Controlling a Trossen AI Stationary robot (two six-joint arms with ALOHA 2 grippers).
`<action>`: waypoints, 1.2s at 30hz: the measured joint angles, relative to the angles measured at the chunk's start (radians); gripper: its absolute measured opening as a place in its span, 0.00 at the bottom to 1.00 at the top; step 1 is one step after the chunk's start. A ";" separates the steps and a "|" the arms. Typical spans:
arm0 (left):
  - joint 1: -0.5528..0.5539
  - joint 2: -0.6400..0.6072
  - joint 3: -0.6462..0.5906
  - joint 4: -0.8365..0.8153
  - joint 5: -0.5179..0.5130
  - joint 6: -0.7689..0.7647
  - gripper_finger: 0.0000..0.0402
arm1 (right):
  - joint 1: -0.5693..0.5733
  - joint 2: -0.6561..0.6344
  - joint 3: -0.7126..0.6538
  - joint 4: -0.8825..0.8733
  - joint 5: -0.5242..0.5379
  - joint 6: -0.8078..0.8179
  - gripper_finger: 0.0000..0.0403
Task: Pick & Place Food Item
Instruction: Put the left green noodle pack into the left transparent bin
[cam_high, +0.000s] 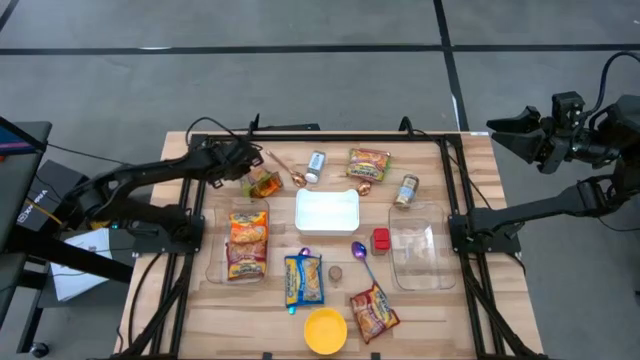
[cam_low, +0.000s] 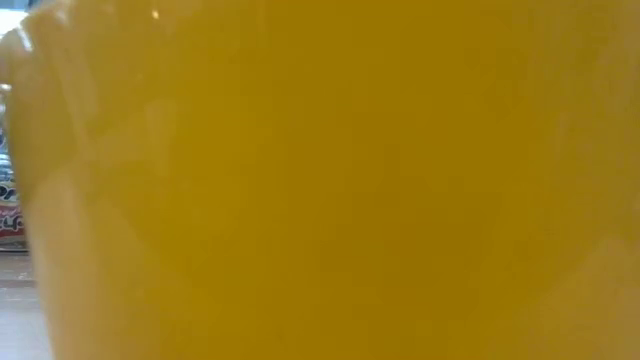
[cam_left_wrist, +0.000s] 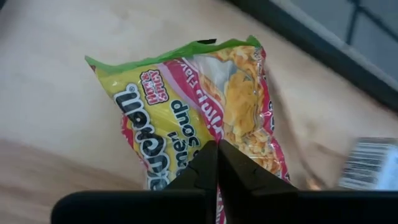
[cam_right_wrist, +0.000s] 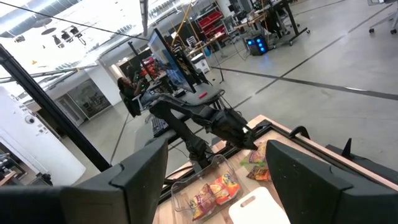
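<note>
The left end effector (cam_left_wrist: 217, 163) was clamped on a green-edged noodle packet (cam_left_wrist: 205, 112) near the bench's (cam_high: 470, 310) far-left part. The right end effector (cam_right_wrist: 217, 180) hung wide and empty, off the bench's right side.

Left gripper (cam_left_wrist: 217, 163) clamped (right (cam_right_wrist: 217, 180) agape)

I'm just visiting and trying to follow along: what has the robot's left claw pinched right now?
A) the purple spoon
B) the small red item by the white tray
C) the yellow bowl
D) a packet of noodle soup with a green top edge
D: in the left wrist view the left gripper has its fingers shut on the noodle soup packet, and from above it sits over that packet at the table's back left.
</note>
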 joint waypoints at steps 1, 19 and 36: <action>0.000 -0.018 0.000 0.006 0.000 0.025 0.00 | 0.000 0.000 0.000 0.000 0.000 0.000 0.66; 0.000 -0.337 0.001 0.225 0.311 0.510 0.00 | 0.000 0.000 0.000 0.003 0.000 -0.001 0.66; -0.159 -0.411 0.002 0.321 0.717 0.669 0.00 | 0.001 0.000 0.000 0.005 0.000 0.009 0.66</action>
